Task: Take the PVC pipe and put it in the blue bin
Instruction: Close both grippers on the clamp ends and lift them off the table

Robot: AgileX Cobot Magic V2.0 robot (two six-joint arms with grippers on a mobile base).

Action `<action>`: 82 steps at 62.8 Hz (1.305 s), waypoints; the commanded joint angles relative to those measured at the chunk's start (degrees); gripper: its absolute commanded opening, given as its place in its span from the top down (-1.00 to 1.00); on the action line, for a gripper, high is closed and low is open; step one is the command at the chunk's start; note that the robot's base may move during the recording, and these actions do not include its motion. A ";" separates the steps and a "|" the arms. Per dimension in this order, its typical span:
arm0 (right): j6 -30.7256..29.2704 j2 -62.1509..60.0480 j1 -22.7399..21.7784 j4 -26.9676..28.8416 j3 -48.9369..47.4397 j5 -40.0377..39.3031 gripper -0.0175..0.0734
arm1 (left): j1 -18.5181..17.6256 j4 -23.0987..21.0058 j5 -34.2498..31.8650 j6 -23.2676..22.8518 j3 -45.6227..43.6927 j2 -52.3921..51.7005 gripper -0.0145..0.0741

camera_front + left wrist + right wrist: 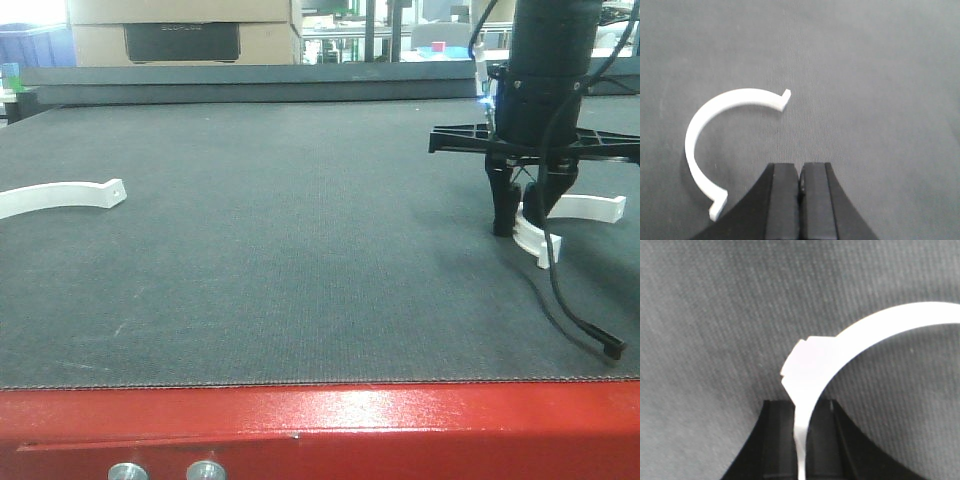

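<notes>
Though frontally obscure, pipe (pixel 880 325) in claw (pixel 800 405)

On the mat (pixel 300 280), left pipe piece (pixel 62 196) far left, right pipe piece (pixel 592 207) far right, well apart

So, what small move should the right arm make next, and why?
Probably lift the right gripper straight up a little. Its jaws look closed on the white curved piece, which seems to rest on the mat, so raising it would test the hold.
</notes>
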 commanded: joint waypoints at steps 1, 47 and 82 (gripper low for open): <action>-1.00 -0.57 -0.37 -0.49 -0.32 1.33 0.98 | 0.11 0.04 4.24 -0.09 -0.93 0.04 0.92; -17.84 -14.62 9.70 -0.49 -0.32 4.46 0.98 | 0.65 25.83 26.64 -12.58 -29.67 32.89 0.92; -17.84 -14.51 9.80 -0.49 -0.21 4.61 0.98 | 5.29 25.18 25.30 -15.81 -36.98 48.88 0.24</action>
